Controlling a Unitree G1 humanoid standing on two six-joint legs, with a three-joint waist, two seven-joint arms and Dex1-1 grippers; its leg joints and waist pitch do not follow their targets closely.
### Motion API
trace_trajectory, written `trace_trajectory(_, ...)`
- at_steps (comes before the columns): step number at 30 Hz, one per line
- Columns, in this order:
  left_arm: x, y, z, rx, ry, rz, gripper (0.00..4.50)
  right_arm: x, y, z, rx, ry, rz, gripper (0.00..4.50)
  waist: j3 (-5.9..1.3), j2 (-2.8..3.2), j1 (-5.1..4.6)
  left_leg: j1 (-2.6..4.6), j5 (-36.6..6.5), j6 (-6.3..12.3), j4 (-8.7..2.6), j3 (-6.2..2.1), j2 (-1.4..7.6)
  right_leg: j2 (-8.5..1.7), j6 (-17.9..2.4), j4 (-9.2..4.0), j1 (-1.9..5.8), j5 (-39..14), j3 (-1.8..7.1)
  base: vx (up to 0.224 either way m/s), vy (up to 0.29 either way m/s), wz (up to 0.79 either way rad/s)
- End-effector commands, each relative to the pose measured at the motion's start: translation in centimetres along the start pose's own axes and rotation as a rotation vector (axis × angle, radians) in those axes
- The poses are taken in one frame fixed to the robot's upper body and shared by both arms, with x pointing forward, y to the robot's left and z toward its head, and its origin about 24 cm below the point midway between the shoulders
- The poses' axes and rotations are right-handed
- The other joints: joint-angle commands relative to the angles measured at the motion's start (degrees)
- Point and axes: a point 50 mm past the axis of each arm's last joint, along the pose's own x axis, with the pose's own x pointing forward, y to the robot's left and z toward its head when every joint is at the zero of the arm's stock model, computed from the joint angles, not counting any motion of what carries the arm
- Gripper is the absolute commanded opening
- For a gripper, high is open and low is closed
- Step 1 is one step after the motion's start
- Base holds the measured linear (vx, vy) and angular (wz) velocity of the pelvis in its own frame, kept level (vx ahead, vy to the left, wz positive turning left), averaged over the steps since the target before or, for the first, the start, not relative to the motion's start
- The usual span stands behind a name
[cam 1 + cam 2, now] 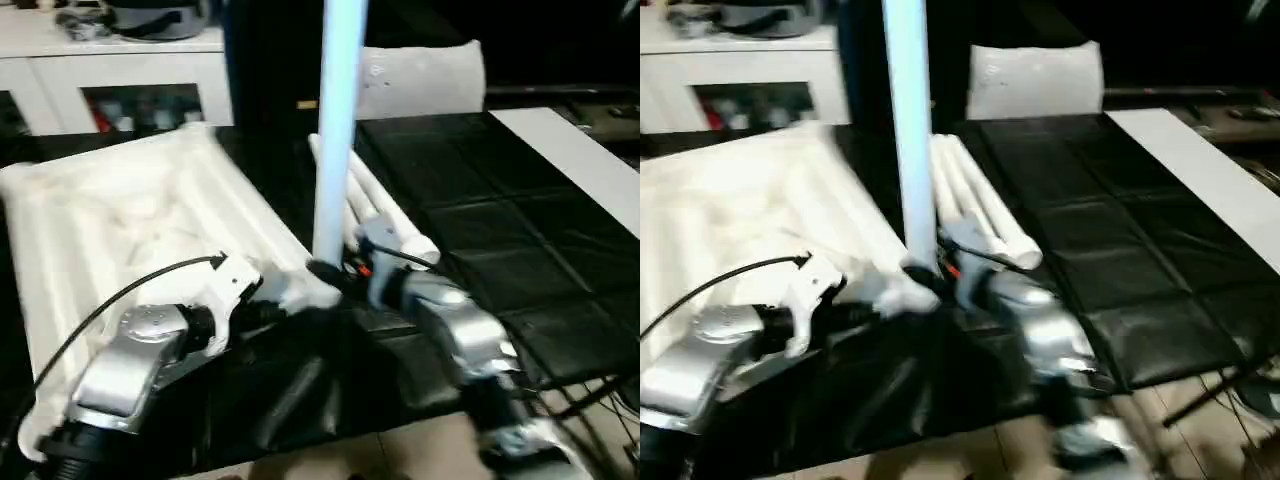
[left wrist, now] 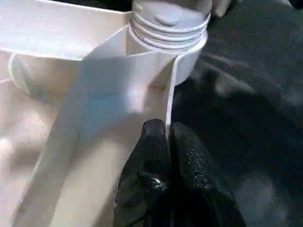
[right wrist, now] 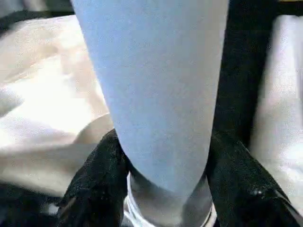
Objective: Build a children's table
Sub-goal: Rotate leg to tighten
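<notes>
The children's table top [image 1: 130,220] lies upside down on the black surface, ribbed side up. One white leg [image 1: 335,130] stands upright in its near right corner socket [image 2: 168,28]. My left gripper [image 1: 298,293] is shut on the thin rim wall just beside that socket, and its fingertips [image 2: 156,137] pinch the wall. My right gripper [image 1: 345,272] is closed around the base of the upright leg [image 3: 156,85], with one black finger [image 3: 97,179] on each side of it. Spare legs [image 1: 385,215] lie side by side behind the right gripper.
A white cabinet [image 1: 60,70] stands at the back left. A white padded bag [image 1: 420,75] sits behind the black work surface [image 1: 500,230], and a white board [image 1: 580,160] lies along its right side. The surface's front edge and the floor [image 1: 400,460] are close below my forearms.
</notes>
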Motion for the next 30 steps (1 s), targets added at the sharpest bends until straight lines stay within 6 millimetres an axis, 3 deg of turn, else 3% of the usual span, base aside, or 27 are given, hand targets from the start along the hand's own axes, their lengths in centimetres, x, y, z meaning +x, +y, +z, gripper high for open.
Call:
trace_trajectory(1, 0.2, -0.6, 3.8, 0.005, -0.172, 0.105, 0.00, 1.7, 3.2, -1.5, 0.091, 0.080, 0.058, 1.96, -2.74, 0.57, 0.20, 0.21, -20.83, -1.81, -4.50, -1.59, 2.16, -3.72, -7.02, -5.68, 1.37, -27.50, 2.09, 0.000, 0.000, 0.00)
trace_trajectory(2, 0.5, -1.1, 4.2, 0.002, -0.177, 0.127, 0.00, 2.1, 3.7, -1.2, 0.103, 0.061, 0.050, 1.96, -2.91, 0.53, 0.14, 0.22, -20.58, -1.64, -4.44, -1.50, 2.16, -3.70, -7.31, -5.50, 1.47, -26.09, 2.18, 0.000, 0.000, 0.00)
trace_trajectory(3, 0.8, -1.6, 4.4, 0.004, -0.177, 0.126, 0.00, 2.3, 3.9, -0.9, 0.102, 0.044, 0.033, 2.31, -3.12, 0.58, 0.28, -0.06, -18.68, -1.24, -4.40, -1.37, 2.19, -3.70, -8.03, -5.11, 1.74, -22.27, 2.34, 0.000, 0.000, 0.00)
trace_trajectory(7, 1.3, -2.5, 4.2, 0.040, -0.146, 0.100, 0.00, 2.5, 3.6, -0.7, 0.111, 0.031, -0.023, 2.55, -3.75, 0.61, 1.28, -0.76, -7.10, 1.85, -3.83, -0.77, 2.15, -3.44, -11.58, -3.38, 2.69, -3.53, 2.39, 0.041, -0.002, 0.03)
trace_trajectory(8, 1.2, -2.2, 4.0, 0.058, -0.126, 0.109, 0.00, 2.3, 3.3, -0.8, 0.106, 0.030, -0.038, 2.74, -3.73, 0.93, 1.45, -0.70, -6.41, 2.12, -3.78, -0.76, 2.14, -3.47, -11.90, -3.28, 2.70, -2.40, 2.37, 0.000, 0.000, 0.00)
trace_trajectory(9, 1.2, -1.9, 3.8, 0.076, -0.117, 0.107, 0.00, 2.1, 3.1, -0.8, 0.085, 0.024, -0.038, 2.74, -3.69, 0.89, 1.57, -0.68, -6.06, 2.46, -3.78, -0.68, 2.15, -3.47, -12.39, -3.21, 2.81, -1.43, 2.33, 0.000, 0.000, 0.00)
trace_trajectory(11, 1.1, -1.6, 3.7, 0.087, -0.107, 0.110, 0.00, 1.9, 2.8, -0.8, 0.051, 0.021, -0.046, 3.02, -3.55, 0.83, 1.58, -0.75, -7.41, 2.20, -3.92, -0.71, 2.16, -3.56, -12.53, -3.41, 2.94, -3.32, 2.28, 0.000, 0.000, 0.00)
trace_trajectory(13, 0.9, -0.9, 3.4, 0.134, -0.096, 0.105, 0.00, 1.2, 1.9, -1.0, -0.031, 0.026, -0.077, 3.18, -3.23, 1.31, 1.46, -0.48, -10.57, 1.01, -4.12, -0.76, 2.21, -3.50, -11.82, -3.88, 2.64, -7.85, 2.26, 0.000, 0.000, 0.00)
trace_trajectory(14, 0.8, -0.4, 3.3, 0.149, -0.094, 0.103, 0.00, 0.6, 1.1, -1.1, -0.050, 0.023, -0.088, 3.22, -3.17, 1.07, 1.40, -0.31, -12.62, 0.21, -4.21, -0.74, 2.20, -3.47, -10.85, -4.23, 2.55, -10.98, 2.33, 0.000, 0.000, 0.00)
trace_trajectory(16, 0.6, 0.3, 3.3, 0.163, -0.094, 0.106, 0.00, -0.5, 0.1, -0.7, -0.031, -0.021, -0.108, 3.46, -2.91, 1.18, 1.43, -0.12, -15.65, -0.76, -4.49, -0.86, 2.21, -3.36, -9.18, -4.66, 2.38, -15.07, 2.39, 0.000, 0.000, 0.00)
trace_trajectory(21, 0.6, 1.3, 3.2, 0.156, -0.094, 0.145, 0.00, -2.2, -0.6, 0.5, -0.011, -0.104, -0.097, 3.88, -2.98, 1.34, 1.52, -0.05, -15.75, -1.02, -4.50, -0.87, 2.23, -3.28, -8.60, -4.69, 2.27, -14.66, 2.49, 0.000, 0.000, 0.00)
trace_trajectory(22, 0.6, 1.7, 3.5, 0.117, -0.124, 0.127, 0.27, -3.4, -0.9, 1.3, -0.039, -0.140, -0.079, 3.97, -2.96, 1.67, 1.58, -0.15, -15.52, -1.00, -4.53, -0.99, 2.20, -3.24, -8.68, -4.60, 2.49, -14.19, 2.45, 0.000, 0.000, 0.00)
trace_trajectory(24, 0.6, 1.5, 3.8, 0.090, -0.155, 0.101, 0.53, -3.9, -1.0, 1.6, -0.061, -0.151, -0.071, 4.10, -2.94, 1.45, 1.73, -0.32, -14.47, -0.51, -4.42, -0.91, 2.13, -3.36, -8.93, -4.61, 2.57, -13.57, 2.51, 0.000, 0.000, 0.00)
trace_trajectory(27, 0.5, 1.4, 4.6, 0.076, -0.220, 0.080, 0.73, -4.9, -1.2, 1.7, -0.099, -0.116, -0.076, 4.36, -2.98, 1.63, 1.93, -0.39, -13.13, -0.06, -4.22, -0.82, 2.07, -3.39, -9.71, -4.57, 2.62, -13.58, 2.47, 0.000, 0.000, 0.00)
trace_trajectory(28, 0.3, 1.6, 4.8, 0.079, -0.235, 0.092, 0.83, -5.1, -1.1, 1.6, -0.099, -0.098, -0.063, 4.42, -3.02, 1.22, 1.88, -0.55, -12.79, 0.01, -4.19, -0.81, 2.08, -3.45, -9.60, -4.52, 2.76, -13.81, 2.47, 0.000, 0.000, 0.00)
trace_trajectory(30, -0.2, 2.0, 5.1, 0.072, -0.252, 0.127, 0.93, -5.2, -0.9, 1.3, -0.102, -0.079, -0.039, 4.48, -3.01, 1.42, 1.80, -0.50, -13.10, 0.06, -4.18, -0.88, 2.13, -3.50, -9.51, -4.56, 2.66, -14.79, 2.47, 0.000, 0.000, 0.00)
